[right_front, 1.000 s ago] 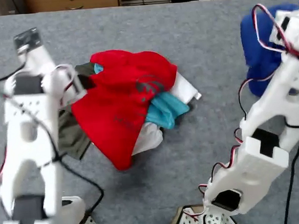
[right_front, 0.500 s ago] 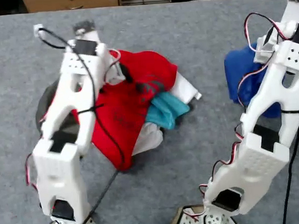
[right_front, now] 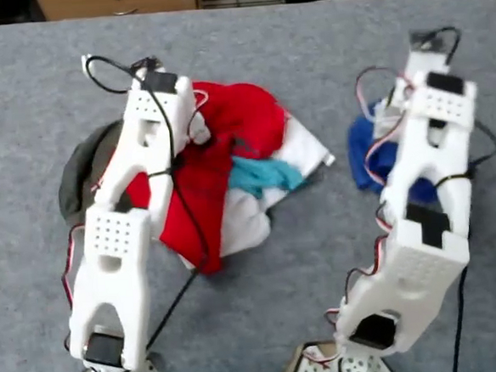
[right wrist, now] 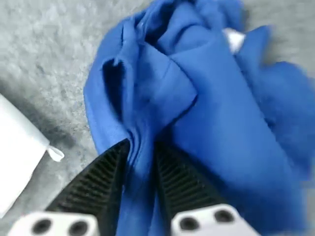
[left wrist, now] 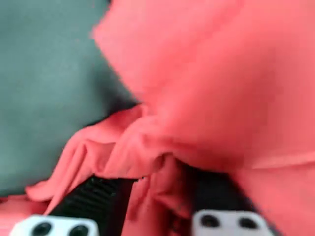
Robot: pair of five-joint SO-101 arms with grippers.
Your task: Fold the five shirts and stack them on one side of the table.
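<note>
Grey felt table (right_front: 306, 46); left jaws are closing on red shirt (right_front: 252, 122), right jaws clamp blue shirt (right wrist: 211, 123).

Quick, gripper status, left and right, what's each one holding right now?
The left gripper is closing on a bunch of the red shirt.
The right gripper is closed on a fold of the blue shirt.

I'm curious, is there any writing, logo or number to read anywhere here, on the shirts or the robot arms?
No text can be read in these pictures.
Red shirt: it carries a dark print, too blurred to read.
Blue shirt: it has a small white tag with no legible writing.
</note>
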